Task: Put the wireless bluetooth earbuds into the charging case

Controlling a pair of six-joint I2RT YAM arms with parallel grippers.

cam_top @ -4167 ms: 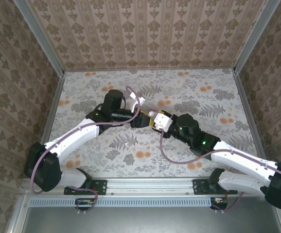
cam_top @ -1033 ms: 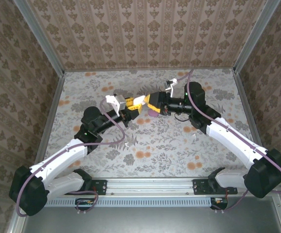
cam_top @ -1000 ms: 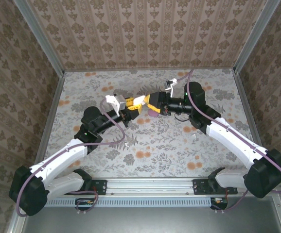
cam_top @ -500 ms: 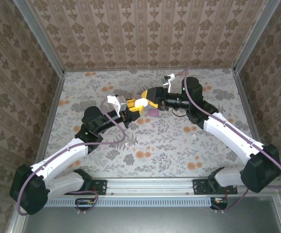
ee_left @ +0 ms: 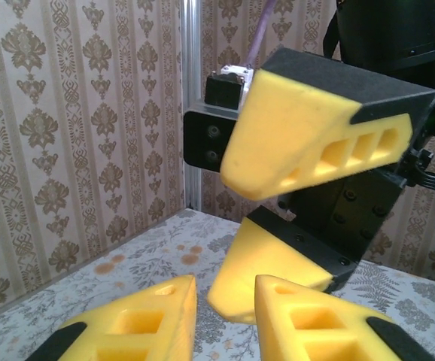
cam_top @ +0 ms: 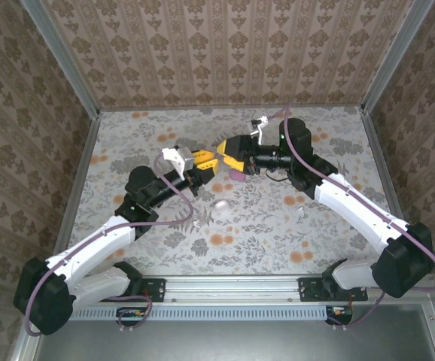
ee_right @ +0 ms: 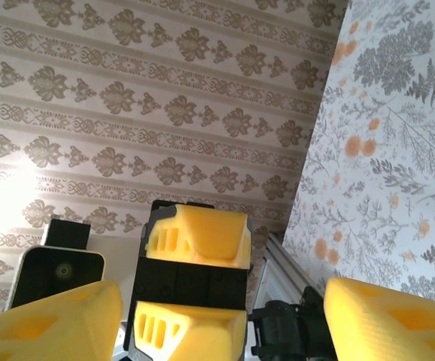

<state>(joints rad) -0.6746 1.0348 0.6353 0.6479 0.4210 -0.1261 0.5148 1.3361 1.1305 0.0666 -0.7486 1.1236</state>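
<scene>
Half a second ago a pale rounded thing, the charging case as far as we can tell, sat between the two sets of fingertips. Now we see the charging case lying on the table, nearer the bases and apart from both grippers. The magenta-pink spot we take for the earbuds has not moved; it lies on the cloth just under the right gripper, too small for us to separate into two. The fingertips meet over the middle of the table, with the back wall and both side walls well apart and bare cloth all around the case. The right gripper's yellow fingers are spread wider than before and hold nothing. The left gripper faces it with a narrower gap, also empty.
</scene>
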